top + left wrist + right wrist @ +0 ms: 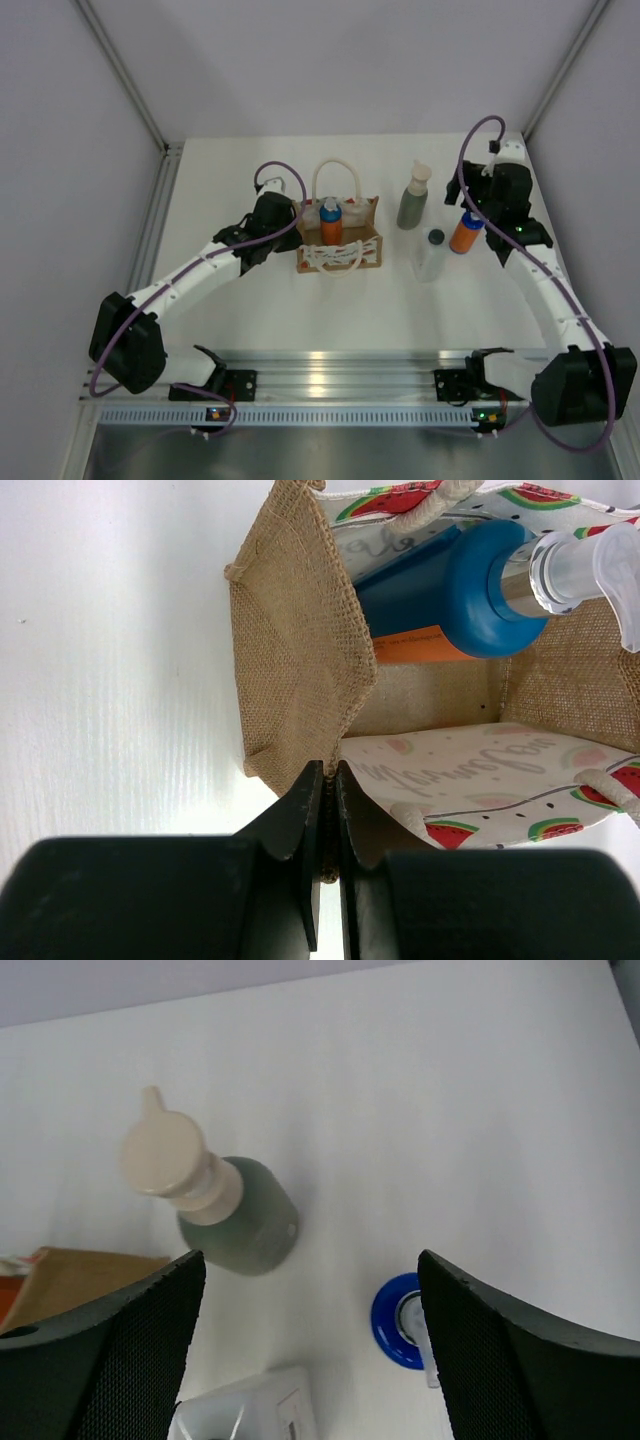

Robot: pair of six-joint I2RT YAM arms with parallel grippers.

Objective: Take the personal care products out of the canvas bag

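Observation:
The canvas bag (340, 258) stands upright mid-table, its back rope handle up and the front one hanging down. The short blue-and-orange bottle (330, 222) stands inside it. My left gripper (292, 215) is shut on the bag's left rim. In the left wrist view the gripper (328, 780) pinches the burlap bag's (300, 660) edge, with the bottle (450, 590) inside. The grey-green pump bottle (413, 197), the white squarish bottle (432, 255) and the orange bottle (466, 232) stand on the table right of the bag. My right gripper (482, 210) hovers open and empty above the orange bottle. Its wrist view shows the gripper (310, 1360) over the blue cap (400, 1320), the pump bottle (230, 1220) and the white bottle (250, 1410).
The white table (300, 320) is enclosed by grey walls on the left, right and back. An aluminium rail (330, 370) with both arm bases runs along the near edge. Purple cables loop off each arm.

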